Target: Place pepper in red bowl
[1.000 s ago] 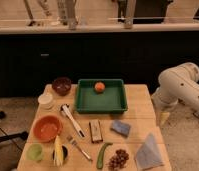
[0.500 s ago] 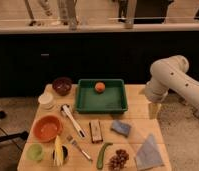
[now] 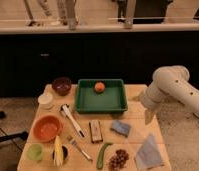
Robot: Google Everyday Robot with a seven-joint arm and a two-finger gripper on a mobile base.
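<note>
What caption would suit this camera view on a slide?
Gripper hangs over the table's right side, well apart from the pepper and the red bowl.

bent white arm [image 3: 169,84] at right, pincer [image 3: 149,116] low, tip downward

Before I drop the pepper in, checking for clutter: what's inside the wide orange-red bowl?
Nothing shows inside the wide orange-red bowl; its near inner wall is hidden behind the rim. The slim dark green pepper lies on the wooden table; the robot's hand hangs at its right edge.
</note>
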